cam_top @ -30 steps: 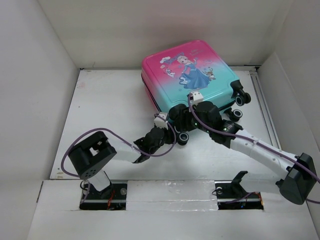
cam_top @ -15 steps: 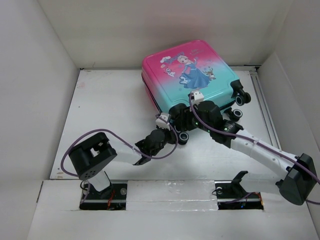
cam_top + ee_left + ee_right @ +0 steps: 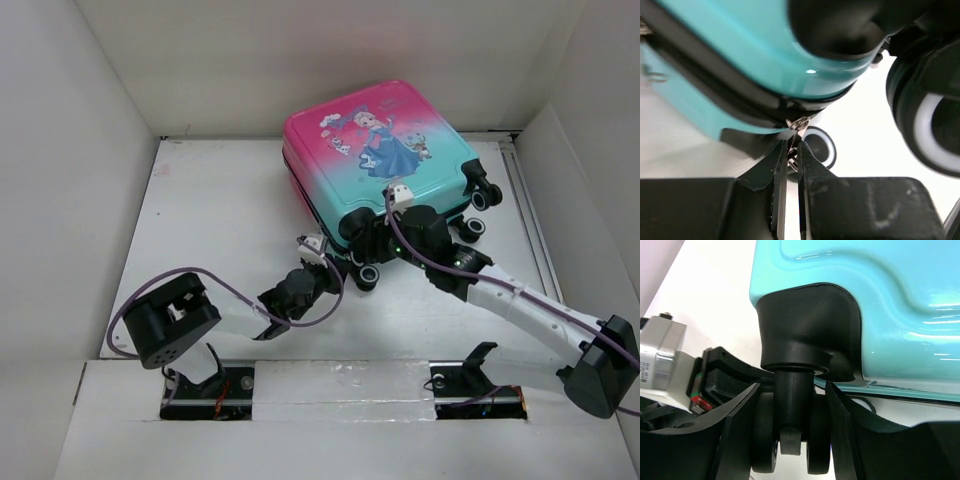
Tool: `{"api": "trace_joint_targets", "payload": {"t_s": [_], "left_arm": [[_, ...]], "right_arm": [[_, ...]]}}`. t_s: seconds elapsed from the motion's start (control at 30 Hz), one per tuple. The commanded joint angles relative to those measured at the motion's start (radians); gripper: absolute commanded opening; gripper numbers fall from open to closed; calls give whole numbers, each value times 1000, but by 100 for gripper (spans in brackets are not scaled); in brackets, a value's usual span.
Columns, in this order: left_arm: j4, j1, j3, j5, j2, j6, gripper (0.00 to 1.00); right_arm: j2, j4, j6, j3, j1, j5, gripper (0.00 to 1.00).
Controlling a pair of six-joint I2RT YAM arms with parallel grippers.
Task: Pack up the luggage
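The luggage [image 3: 380, 140] lies flat and closed at the back of the table, its pink-to-teal shell with the princess print facing up. My left gripper [image 3: 792, 146] sits at the near left corner of the case [image 3: 740, 55], shut on the thin metal zipper pull [image 3: 799, 123] that hangs from the black zipper line. In the top view the left gripper [image 3: 338, 262] is low beside a wheel [image 3: 368, 274]. My right gripper [image 3: 790, 440] is closed around a black twin wheel [image 3: 764, 440] under the teal corner, one finger against each side. From above, the right gripper [image 3: 362, 240] covers that corner.
Two more wheels [image 3: 485, 196] stick out at the luggage's right end. White walls [image 3: 80, 180] enclose the table [image 3: 210, 230] on the left, back and right. The arm bases [image 3: 205, 385] sit at the near edge.
The left gripper's jaws have closed onto the zipper pull, and the left arm has risen a little and drawn slightly nearer. The right gripper keeps its hold on the wheel.
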Motion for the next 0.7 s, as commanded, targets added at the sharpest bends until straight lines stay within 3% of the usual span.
{"api": "trace_joint_targets", "payload": {"t_s": [0.0, 0.3, 0.47, 0.57, 0.67], "left_arm": [[83, 23, -50, -145, -81, 4, 0], [-135, 23, -75, -306, -215, 2, 0], [-187, 23, -101, -308, -309, -8, 0], [-111, 23, -128, -195, -328, 39, 0], [-101, 3, -79, 26, -255, 97, 0]], "right_arm": [[-53, -32, -31, -13, -18, 20, 0], [-105, -78, -41, -70, -36, 56, 0], [-125, -87, -41, -79, -36, 56, 0], [-125, -87, -41, -79, -36, 47, 0], [-115, -78, -41, -70, -36, 25, 0]]}}
